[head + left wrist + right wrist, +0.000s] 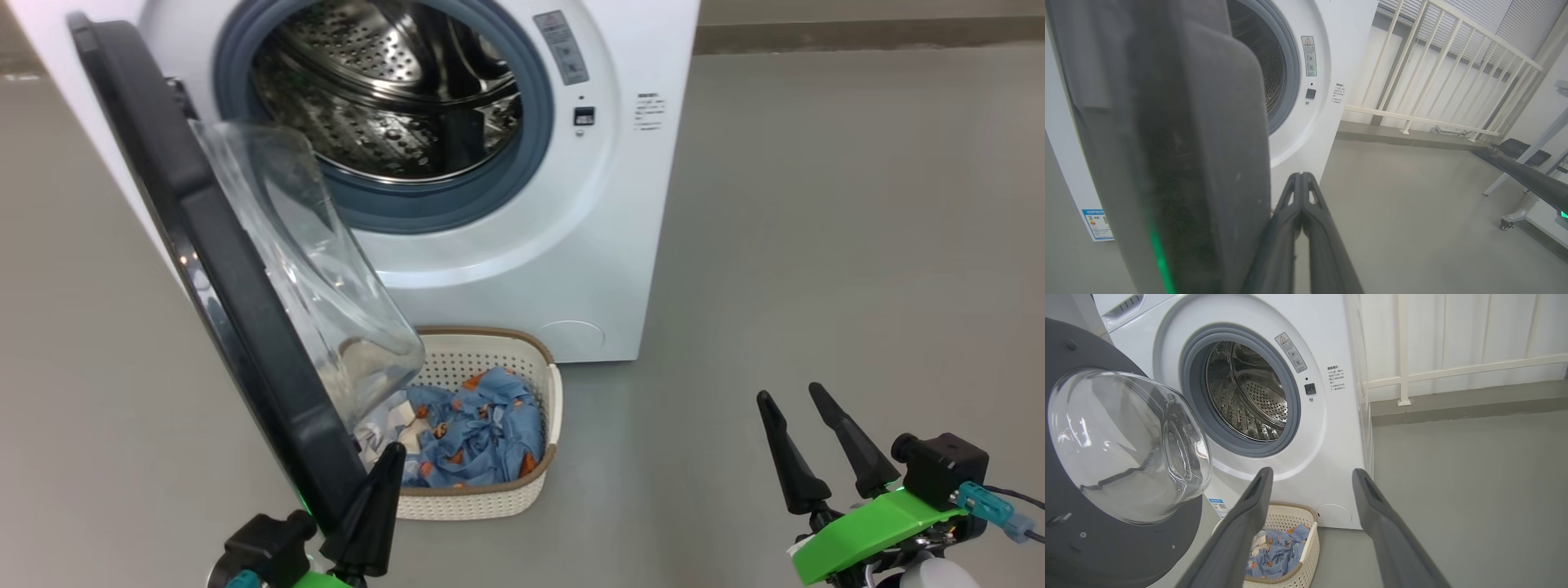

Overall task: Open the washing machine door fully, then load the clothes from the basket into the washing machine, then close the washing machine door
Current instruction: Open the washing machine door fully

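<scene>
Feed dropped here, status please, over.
Left gripper shut, beside washing machine door edge. Right gripper open, empty. Clothes in basket. Door glass blocks head view of basket's left.

Even, diffuse indoor light falls from above; the grey floor [816, 245] carries only faint, soft-edged shadows. Bright highlights glint on the steel drum [384, 82] and streak the clear bowl of the washing machine door [1126, 445]. In the left wrist view the door's dark edge lies close to the lens, soft and out of focus, with a green streak [1161, 261] reflected low on it. The white railing [1453, 73] bows with wide-angle distortion. The head view is sharp throughout.
</scene>
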`<state>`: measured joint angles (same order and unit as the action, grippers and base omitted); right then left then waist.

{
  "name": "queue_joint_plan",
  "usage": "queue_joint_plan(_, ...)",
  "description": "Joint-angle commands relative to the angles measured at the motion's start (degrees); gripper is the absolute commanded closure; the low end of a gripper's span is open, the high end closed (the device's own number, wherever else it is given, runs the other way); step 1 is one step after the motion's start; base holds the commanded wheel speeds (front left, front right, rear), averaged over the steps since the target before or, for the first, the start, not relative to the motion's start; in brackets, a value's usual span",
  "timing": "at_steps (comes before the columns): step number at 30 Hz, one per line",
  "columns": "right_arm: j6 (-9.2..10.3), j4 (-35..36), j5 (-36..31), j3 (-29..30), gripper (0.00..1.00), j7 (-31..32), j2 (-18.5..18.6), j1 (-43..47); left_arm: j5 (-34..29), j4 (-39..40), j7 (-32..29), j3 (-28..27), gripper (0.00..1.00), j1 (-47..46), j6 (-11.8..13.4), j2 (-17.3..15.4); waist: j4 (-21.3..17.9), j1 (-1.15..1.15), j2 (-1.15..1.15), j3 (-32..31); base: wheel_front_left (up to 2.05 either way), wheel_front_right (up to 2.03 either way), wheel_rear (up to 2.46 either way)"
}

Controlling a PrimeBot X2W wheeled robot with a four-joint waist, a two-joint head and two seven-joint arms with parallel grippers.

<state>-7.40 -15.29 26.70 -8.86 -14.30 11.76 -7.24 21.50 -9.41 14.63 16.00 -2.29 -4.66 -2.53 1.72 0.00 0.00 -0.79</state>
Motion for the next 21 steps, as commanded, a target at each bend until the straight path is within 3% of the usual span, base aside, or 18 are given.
queue_joint_plan(1, -0.09, 1.2, -0.7, -1.5, 0.0, -0.7, 0.2, -1.3, -0.2, 1.1, 0.4, -3.7, 1.0, -1.2, 0.8, -1.8, 0.9, 0.0, 0.0, 0.0, 0.0, 0.0, 0.0)
queue_joint_plan(21, -0.09, 0.9, -1.4, -1.7, 0.0, -0.7, -0.9, -1.0, 0.2, 2.5, 0.0, -6.3, 1.0, 0.1, 2.6, -4.8, 8.0, 0.0, 0.0, -0.1, 0.0, 0.0, 0.0)
